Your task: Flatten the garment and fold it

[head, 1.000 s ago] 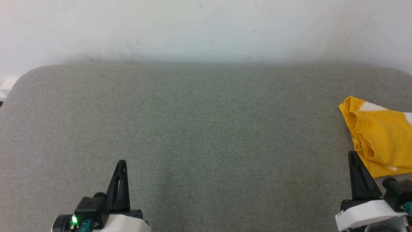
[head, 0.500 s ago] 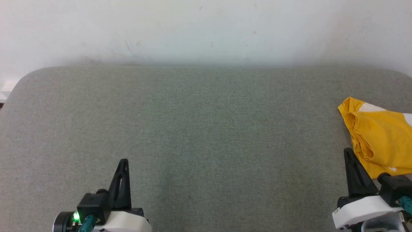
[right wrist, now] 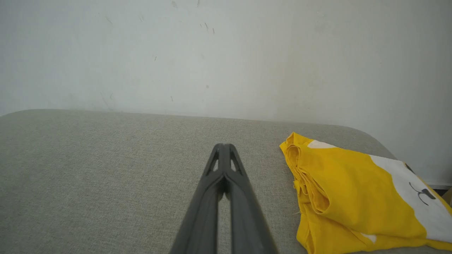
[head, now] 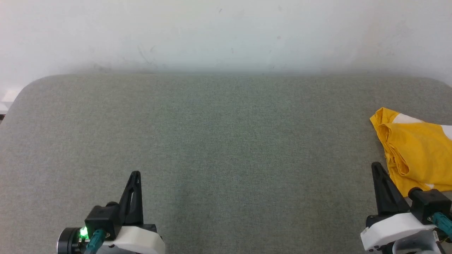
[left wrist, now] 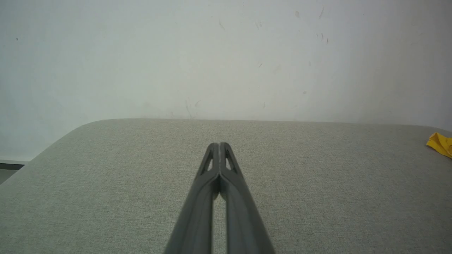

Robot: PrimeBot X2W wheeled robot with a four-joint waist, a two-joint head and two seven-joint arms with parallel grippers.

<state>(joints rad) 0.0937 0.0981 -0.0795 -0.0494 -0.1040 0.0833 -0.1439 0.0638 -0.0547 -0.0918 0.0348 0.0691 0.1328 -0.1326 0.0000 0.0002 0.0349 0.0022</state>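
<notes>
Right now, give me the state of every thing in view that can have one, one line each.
garment, bunched in layered folds at the right end of the grey padded surface, not spread flat, not held.
left gripper, shut, empty.
right gripper, shut, empty, beside the garment but apart from it.

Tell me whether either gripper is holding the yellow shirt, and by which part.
Nothing is held. The left gripper and right gripper are both shut and empty; the garment lies bunched on the grey surface, apart from both.
</notes>
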